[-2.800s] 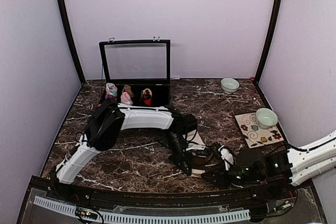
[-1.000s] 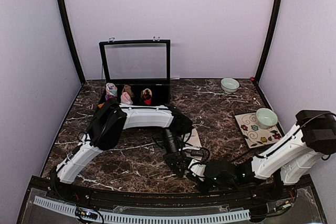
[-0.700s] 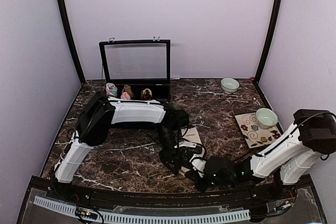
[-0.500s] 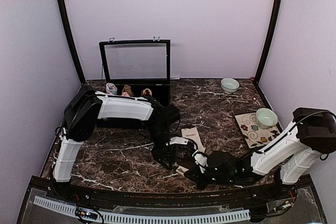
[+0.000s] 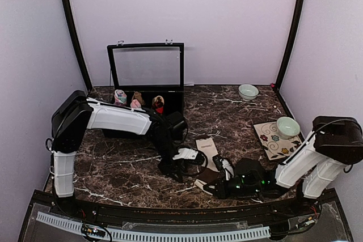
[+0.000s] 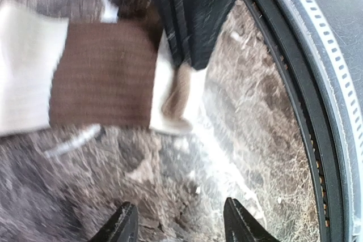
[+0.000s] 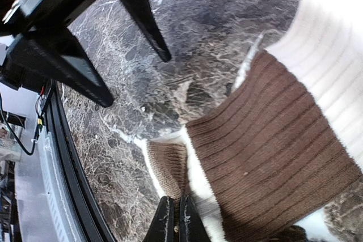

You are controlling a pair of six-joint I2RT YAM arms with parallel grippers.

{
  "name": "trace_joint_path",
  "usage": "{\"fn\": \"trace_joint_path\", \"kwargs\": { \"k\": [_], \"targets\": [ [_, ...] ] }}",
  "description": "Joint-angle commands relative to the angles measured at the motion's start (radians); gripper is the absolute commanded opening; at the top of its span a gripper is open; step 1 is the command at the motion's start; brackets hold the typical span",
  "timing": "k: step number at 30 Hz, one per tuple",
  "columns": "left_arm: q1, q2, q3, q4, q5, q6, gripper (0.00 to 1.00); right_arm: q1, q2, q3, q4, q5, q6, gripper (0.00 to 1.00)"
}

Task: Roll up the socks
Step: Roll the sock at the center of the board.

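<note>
On the dark brown marbled table [image 5: 125,165], in front of the black hinged display case [image 5: 146,72] standing open at the back, a cream sock [image 7: 272,140] of ribbed fabric with a brown band is laid flat near the front edge. Its turned-over brown corner is pinched by the right gripper [image 7: 174,220], whose jaws are pressed together on the cloth. The left gripper [image 6: 178,228] is held just beside that end with its jaws spread and nothing between them, over bare marble.

The start of the roll appears to be in hand. For a tight roll, the pinched edge should be folded over squarely onto the band, kept low against the table, and the flat part should be pressed down by the free gripper so that the sock is not dragged along.
</note>
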Motion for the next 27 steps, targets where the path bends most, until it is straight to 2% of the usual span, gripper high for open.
{"fn": "trace_joint_path", "kwargs": {
  "k": [1, 5, 10, 27],
  "targets": [
    [-0.050, -0.083, 0.002, 0.027, 0.036, 0.085, 0.52, -0.049, 0.062, -0.096, -0.181, -0.058, 0.118, 0.00],
    [-0.114, -0.085, -0.014, 0.060, -0.021, 0.134, 0.52, -0.100, 0.084, -0.123, -0.162, -0.117, 0.172, 0.00],
    [-0.180, -0.082, -0.025, 0.135, -0.093, 0.171, 0.51, -0.128, 0.097, -0.094, -0.230, -0.151, 0.172, 0.00],
    [-0.191, -0.004, -0.008, 0.213, -0.211, 0.214, 0.47, -0.214, 0.117, -0.066, -0.276, -0.244, 0.151, 0.00]
  ]
}}
